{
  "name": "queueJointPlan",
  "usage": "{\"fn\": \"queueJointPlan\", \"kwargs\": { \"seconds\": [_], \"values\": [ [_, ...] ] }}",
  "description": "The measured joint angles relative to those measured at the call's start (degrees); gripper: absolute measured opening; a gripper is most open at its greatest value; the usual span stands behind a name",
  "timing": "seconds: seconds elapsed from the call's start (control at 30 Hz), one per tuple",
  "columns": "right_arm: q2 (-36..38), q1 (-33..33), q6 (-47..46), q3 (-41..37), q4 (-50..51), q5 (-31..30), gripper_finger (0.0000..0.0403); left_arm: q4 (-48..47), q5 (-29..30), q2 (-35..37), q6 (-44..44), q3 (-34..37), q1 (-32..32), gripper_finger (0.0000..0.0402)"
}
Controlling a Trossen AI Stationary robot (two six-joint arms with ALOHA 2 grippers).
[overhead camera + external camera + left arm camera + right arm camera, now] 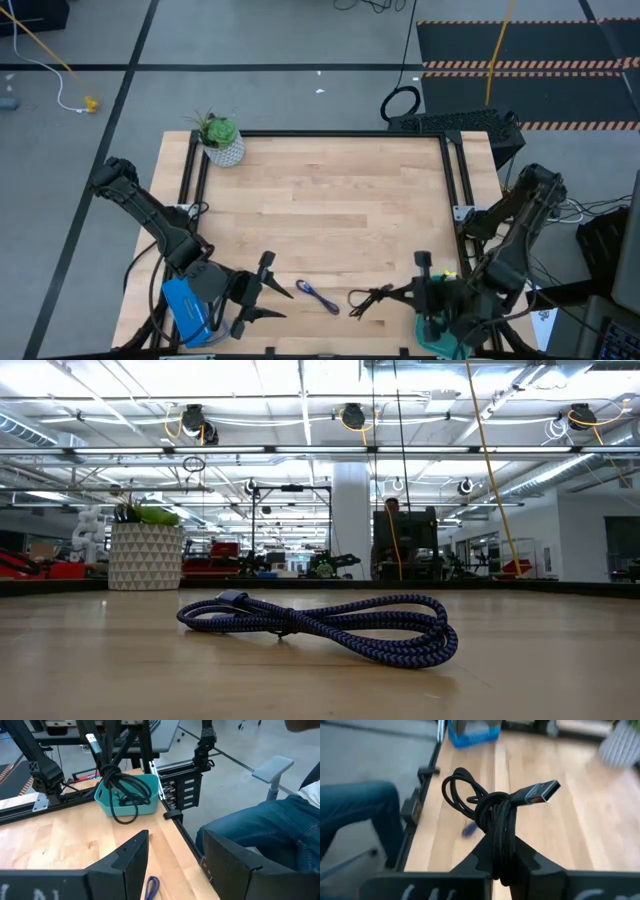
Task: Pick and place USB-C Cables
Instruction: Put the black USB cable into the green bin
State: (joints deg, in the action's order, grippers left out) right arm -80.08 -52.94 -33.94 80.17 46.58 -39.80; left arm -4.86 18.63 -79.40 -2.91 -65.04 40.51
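Note:
A black coiled USB cable [495, 815] is gripped by my right gripper [501, 854], which is shut on it near the table's near edge, just left of the teal tray [145, 802]; the high view shows this black cable [368, 298] too. A blue-purple cable [318, 297] lies flat on the wood between both grippers, close up in the low view [320, 628]. My left gripper [268, 292] is open, left of that cable, touching nothing. I cannot make out a third cable. My right gripper pinches the black cable's bundled middle [499, 840] between its two fingers, coming from the table's right side and pointing left. The silver plug end [541, 793] and a loop [457, 790] stick out past the fingertips. The bundle is lifted clear of the table [122, 787].
A blue bin [186, 310] sits beside my left arm at the near left corner. A potted plant [220, 140] stands at the far left corner. A person's jeans-clad legs [270, 827] are just beyond the near edge. Bare wood [330, 200] spans the middle and far part.

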Motion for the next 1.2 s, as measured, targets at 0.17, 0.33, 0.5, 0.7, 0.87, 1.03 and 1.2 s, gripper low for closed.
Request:
{"fn": "queueJointPlan", "kwargs": {
  "seconds": [0.17, 0.33, 0.5, 0.7, 0.87, 1.03, 1.2],
  "values": [
    [-0.5, 0.8, -9.4, 9.8, 16.7, 8.3, 0.0015, -0.1, 1.4, 0.0, 0.2, 0.0, 0.0, 0.0191],
    [-2.5, 1.8, -17.0, 18.7, 28.8, 17.5, 0.0015, -0.1, 3.1, 0.0, 0.2, 0.0, -0.1, 0.0191],
    [-3.8, 3.0, -21.6, 24.3, 36.1, 31.0, 0.0015, -0.1, 3.9, 0.0, 0.2, 0.0, -0.1, 0.0191],
    [-3.6, 4.2, -30.3, 28.1, 41.2, 43.1, 0.0015, -0.1, 4.0, 0.0, 1.2, 0.0, -0.1, 0.0191],
    [-3.7, 4.1, -37.5, 28.6, 43.5, 51.2, 0.0015, -0.1, 4.0, 0.0, 1.5, 0.0, -0.1, 0.0191],
    [-3.7, 3.6, -43.5, 28.5, 43.4, 52.9, 0.0015, -0.1, 4.0, 0.0, 1.7, 0.0, -0.1, 0.0191],
    [-3.7, 2.0, -46.9, 28.5, 43.4, 51.4, 0.0015, -0.1, 4.0, 0.0, 1.7, 0.0, -0.1, 0.0191]
  ]
}}
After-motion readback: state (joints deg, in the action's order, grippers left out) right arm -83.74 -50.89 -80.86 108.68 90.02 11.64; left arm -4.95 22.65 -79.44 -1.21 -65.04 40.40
